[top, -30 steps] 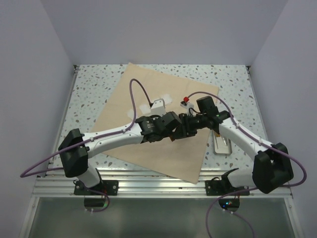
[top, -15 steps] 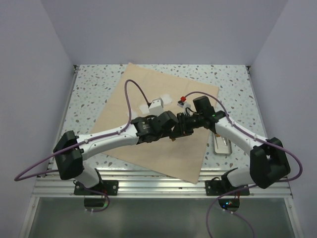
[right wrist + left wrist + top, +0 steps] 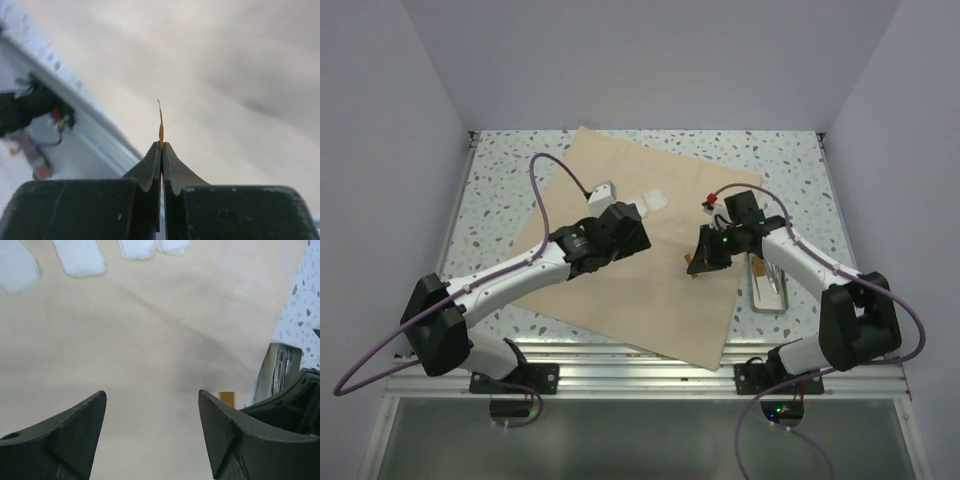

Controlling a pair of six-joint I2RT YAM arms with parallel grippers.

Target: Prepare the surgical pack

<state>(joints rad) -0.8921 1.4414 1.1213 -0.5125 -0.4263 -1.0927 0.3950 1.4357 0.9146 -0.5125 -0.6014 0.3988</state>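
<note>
The surgical pack is a tan cloth lying spread out flat, one corner toward the near edge. Several white gauze squares lie on its far part, seen from above as a white patch. My left gripper hovers over the cloth just near of the gauze, and its jaws are open with nothing between them. My right gripper is over the cloth's right part, shut on a thin orange strip. The strip stands edge-on out of the fingertips.
A small silver tray with steel instruments sits on the speckled table just right of the cloth, also in the left wrist view. An aluminium rail runs along the near edge. Purple cables loop off both arms.
The two grippers were together over the cloth's middle. The left one has opened and drawn a little to the left; the right one has shut on the orange strip and stays at the right.
</note>
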